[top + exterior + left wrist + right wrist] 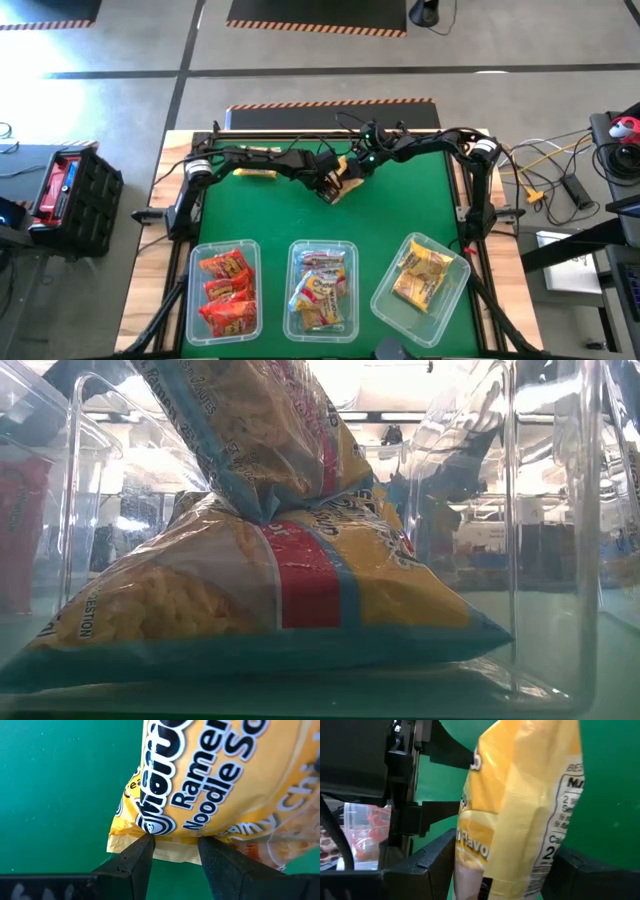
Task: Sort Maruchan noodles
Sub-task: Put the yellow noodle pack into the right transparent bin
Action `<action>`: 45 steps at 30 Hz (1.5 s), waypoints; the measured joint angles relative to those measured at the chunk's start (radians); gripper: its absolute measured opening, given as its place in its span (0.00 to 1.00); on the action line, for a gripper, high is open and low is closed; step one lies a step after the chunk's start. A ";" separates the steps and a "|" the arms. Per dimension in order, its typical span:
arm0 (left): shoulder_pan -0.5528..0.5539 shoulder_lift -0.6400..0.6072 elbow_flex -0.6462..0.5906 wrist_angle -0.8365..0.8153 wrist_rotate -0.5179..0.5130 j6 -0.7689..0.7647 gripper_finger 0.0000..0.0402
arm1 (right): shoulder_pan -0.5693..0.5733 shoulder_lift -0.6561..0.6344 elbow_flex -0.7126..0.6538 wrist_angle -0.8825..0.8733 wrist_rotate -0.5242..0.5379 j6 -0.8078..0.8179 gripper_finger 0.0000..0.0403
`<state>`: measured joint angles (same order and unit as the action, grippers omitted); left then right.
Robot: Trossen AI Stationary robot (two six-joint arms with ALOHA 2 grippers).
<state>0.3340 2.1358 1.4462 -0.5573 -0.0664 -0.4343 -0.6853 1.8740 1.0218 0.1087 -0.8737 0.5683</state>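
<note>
A yellow Maruchan noodle packet [342,186] is at the far middle of the green table, where my two arms meet. My left gripper [175,855] points steeply down and is part open at the packet's near end. My right gripper [502,865] comes in slanting from the right, open. Its two fingers stand on either side of the same packet [520,810], close against its edges. A second yellow packet [255,172] lies flat on the table at the far left. My left gripper holds its two fingers apart at the packet's crimped end seam [172,851], coming from above and pointing down. The packet stretches away beyond the fingers, printed face toward the wrist camera. Its far end is out of sight. My right gripper's fingers [437,857] flank the packet; whether they touch it I cannot tell.
Three clear tubs stand along the near edge. The left tub [224,244] holds red packets, the middle tub [322,243] yellow-pink ones [300,580], and the right tub [376,296] yellow ones. Bare green table lies between the tubs and the arms.
</note>
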 joint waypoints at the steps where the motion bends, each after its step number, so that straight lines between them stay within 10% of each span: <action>1: -0.001 -0.007 -0.001 0.000 0.000 0.000 0.36 | 0.000 0.000 0.000 -0.001 -0.006 0.007 0.54; 19: -0.027 -0.046 -0.005 0.047 -0.002 0.022 0.36 | -0.002 -0.006 0.000 -0.034 -0.028 0.040 0.54; 29: -0.034 -0.048 -0.005 0.054 0.001 0.024 0.36 | 0.003 -0.013 0.130 -0.329 -0.016 -0.130 0.53; 45: -0.040 -0.070 -0.005 0.035 -0.026 0.026 0.36 | 0.017 -0.013 0.156 -0.393 0.012 -0.169 0.36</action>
<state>0.2935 2.0655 1.4410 -0.5219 -0.0925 -0.4084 -0.6682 1.8606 1.1774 -0.2839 -0.8613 0.3992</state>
